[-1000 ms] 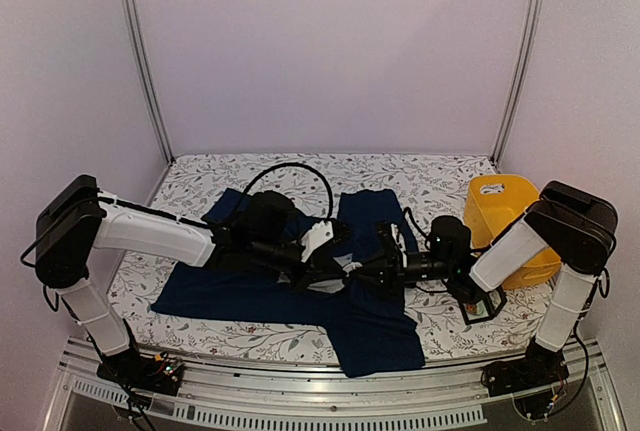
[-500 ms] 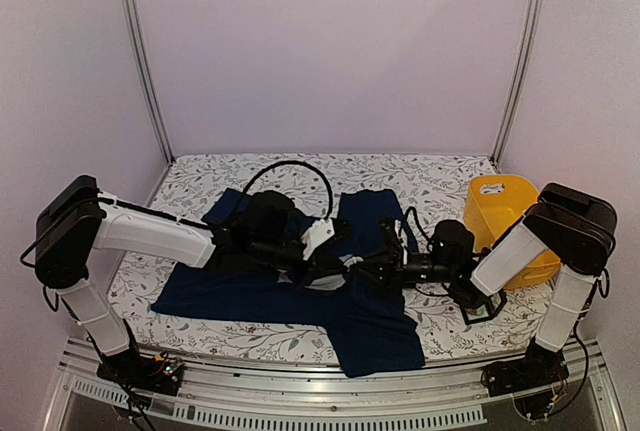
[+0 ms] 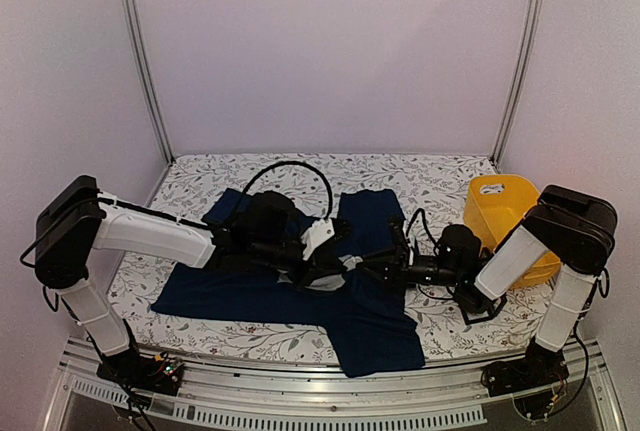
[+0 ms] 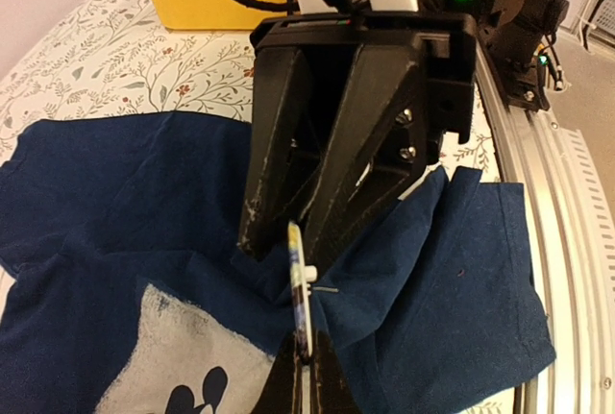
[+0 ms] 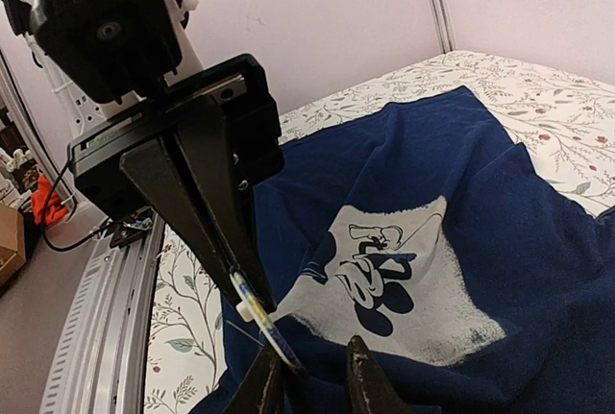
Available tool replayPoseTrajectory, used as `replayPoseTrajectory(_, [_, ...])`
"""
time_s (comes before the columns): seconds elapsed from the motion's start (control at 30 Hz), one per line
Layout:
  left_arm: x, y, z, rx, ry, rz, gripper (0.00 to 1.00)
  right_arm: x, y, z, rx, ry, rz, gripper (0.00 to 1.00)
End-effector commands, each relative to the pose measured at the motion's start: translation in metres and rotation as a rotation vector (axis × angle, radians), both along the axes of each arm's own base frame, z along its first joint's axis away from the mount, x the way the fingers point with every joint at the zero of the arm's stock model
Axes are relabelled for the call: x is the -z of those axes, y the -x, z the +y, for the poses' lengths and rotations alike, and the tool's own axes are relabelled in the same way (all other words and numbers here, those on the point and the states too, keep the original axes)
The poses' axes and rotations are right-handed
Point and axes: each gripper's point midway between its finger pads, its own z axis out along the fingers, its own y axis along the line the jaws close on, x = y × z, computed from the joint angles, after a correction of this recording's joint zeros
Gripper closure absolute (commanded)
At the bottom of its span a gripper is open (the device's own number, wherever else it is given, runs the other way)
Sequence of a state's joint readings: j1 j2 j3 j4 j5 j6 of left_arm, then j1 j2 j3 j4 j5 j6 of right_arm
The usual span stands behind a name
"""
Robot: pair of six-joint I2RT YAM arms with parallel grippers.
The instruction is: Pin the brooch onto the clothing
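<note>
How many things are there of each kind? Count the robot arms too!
Robot arms: 2, the left arm and the right arm
T-shirt: 1
Brooch: 1
Yellow bin: 1
Total: 5

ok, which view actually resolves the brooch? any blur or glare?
Left wrist: brooch edge-on, fairly sharp; right gripper sharp, with screws and scuffed finger edges visible. Right wrist: brooch slightly soft, shirt print crisp. Top: even light, no glare, brooch too small to see.
</note>
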State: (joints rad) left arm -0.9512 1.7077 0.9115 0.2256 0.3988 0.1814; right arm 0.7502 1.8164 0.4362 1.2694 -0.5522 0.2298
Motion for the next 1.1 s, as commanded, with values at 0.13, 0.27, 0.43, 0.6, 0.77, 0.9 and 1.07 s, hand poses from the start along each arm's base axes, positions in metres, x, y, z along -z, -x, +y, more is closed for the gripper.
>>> replayPoseTrajectory(0.13, [-0.010, 0.014, -0.002, 0.038, 0.027, 0.014, 1.00, -0.006, 0.016, -0.006, -0.074, -0.013, -0.105, 0.63])
replayPoseTrajectory(0.27, [-0.014, 0.016, -0.003, 0.047, 0.039, 0.013, 1.00, -0.003, 0.026, -0.004, -0.142, 0.016, -0.211, 0.49])
replayPoseTrajectory(0.43, [-0.018, 0.017, -0.003, 0.051, 0.052, 0.005, 1.00, -0.008, 0.013, 0.006, -0.130, 0.017, -0.250, 0.50])
replayPoseTrajectory(0.6, [-0.015, 0.016, -0.004, 0.055, 0.046, 0.008, 1.00, -0.007, 0.002, 0.010, -0.093, 0.006, -0.222, 0.59])
replayPoseTrajectory(0.77, [-0.016, 0.016, -0.004, 0.055, 0.047, 0.005, 1.00, -0.005, 0.005, 0.012, -0.107, 0.007, -0.226, 0.60])
replayPoseTrajectory(0.9, [-0.017, 0.016, -0.004, 0.055, 0.047, 0.004, 1.00, -0.002, 0.007, 0.011, -0.101, 0.019, -0.231, 0.61])
replayPoseTrajectory(1.07, [-0.017, 0.016, -0.005, 0.055, 0.047, 0.005, 1.00, -0.009, -0.002, 0.013, -0.067, -0.007, -0.185, 0.67])
